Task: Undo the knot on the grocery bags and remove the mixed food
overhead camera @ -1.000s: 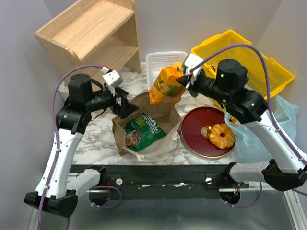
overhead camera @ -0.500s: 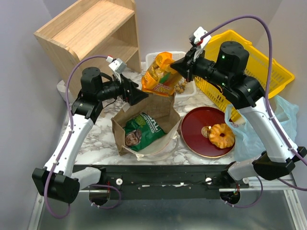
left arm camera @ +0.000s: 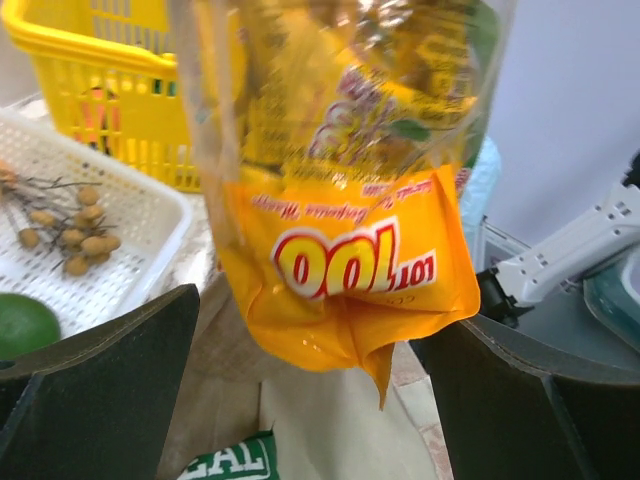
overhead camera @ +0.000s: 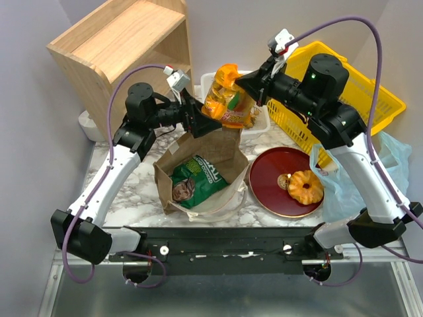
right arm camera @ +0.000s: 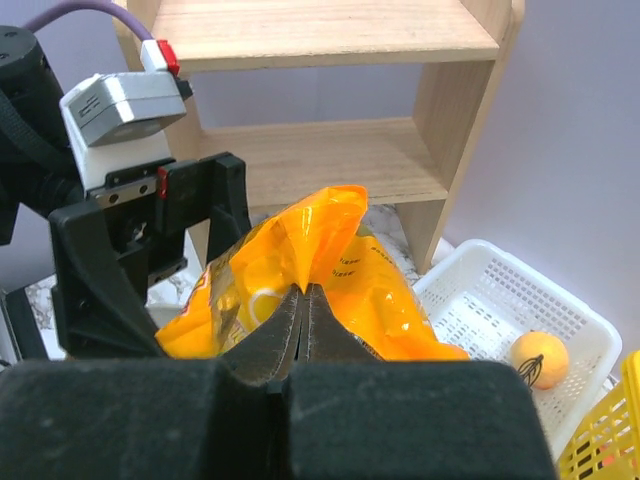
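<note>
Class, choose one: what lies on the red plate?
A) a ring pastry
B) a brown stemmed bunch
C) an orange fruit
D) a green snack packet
A: the ring pastry sits on the red plate, and nothing else is on it.

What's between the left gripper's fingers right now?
The lower end of the orange snack packet hangs inside the left gripper, whose jaws are open. The right gripper pinches the packet's top. The left wrist view shows it best.
</note>
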